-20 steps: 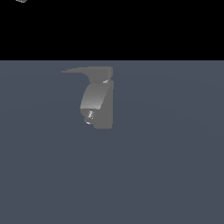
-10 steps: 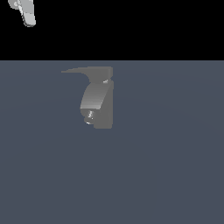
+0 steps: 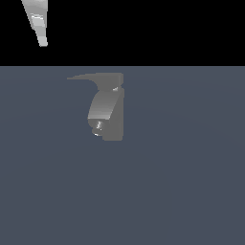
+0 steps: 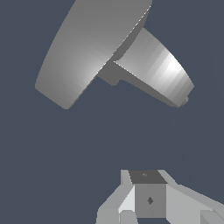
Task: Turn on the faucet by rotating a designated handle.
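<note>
Faucet (image 3: 107, 107) upright on the grey counter (image 3: 191, 191), a little toward the exterior view's left of centre, same spot and same pose as a second ago. Handle (image 3: 91, 77) unturned, jutting flat from the faucet's top and tapering to a point toward the exterior view's left. Lighter spout (image 3: 101, 106) curving down the front, shiny nozzle at its lower end.

Only change: claw (image 3: 42, 40) now well inside the upper left corner of the exterior view, where a second ago barely a sliver showed. Lower with each picture, yet well apart from the handle, above it and farther to the exterior view's left. Probably an approach toward the handle's pointed end; no contact made, so no part of the turn done.

Seen from the wrist, faucet large and close ahead, claw parts at the frame edge. Released or clenched: cannot tell from either view. Nothing visibly held.

Count: one faucet, one handle, one spout, one claw. Nothing else on the counter.
</note>
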Robot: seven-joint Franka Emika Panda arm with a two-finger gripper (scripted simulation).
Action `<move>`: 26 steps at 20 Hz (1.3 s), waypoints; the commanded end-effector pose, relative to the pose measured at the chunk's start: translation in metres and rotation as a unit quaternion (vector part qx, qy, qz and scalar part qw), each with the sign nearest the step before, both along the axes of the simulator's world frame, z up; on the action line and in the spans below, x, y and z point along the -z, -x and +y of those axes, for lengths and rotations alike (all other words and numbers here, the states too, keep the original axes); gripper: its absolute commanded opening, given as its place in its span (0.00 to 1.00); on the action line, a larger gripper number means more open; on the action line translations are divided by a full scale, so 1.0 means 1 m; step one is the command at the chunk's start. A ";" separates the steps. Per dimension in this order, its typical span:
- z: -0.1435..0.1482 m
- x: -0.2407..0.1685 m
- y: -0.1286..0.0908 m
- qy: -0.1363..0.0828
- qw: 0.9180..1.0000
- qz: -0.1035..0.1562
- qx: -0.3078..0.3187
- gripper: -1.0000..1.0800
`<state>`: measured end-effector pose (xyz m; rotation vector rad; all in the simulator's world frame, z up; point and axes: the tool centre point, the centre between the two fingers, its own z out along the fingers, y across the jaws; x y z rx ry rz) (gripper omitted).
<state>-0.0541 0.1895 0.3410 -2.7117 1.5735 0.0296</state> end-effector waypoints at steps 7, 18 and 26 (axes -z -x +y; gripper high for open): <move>0.005 0.023 -0.047 0.002 0.996 -0.001 0.085 0.00; -0.004 0.058 -0.119 0.007 0.977 -0.003 0.214 0.00; -0.021 0.079 -0.165 0.010 0.954 -0.004 0.298 0.00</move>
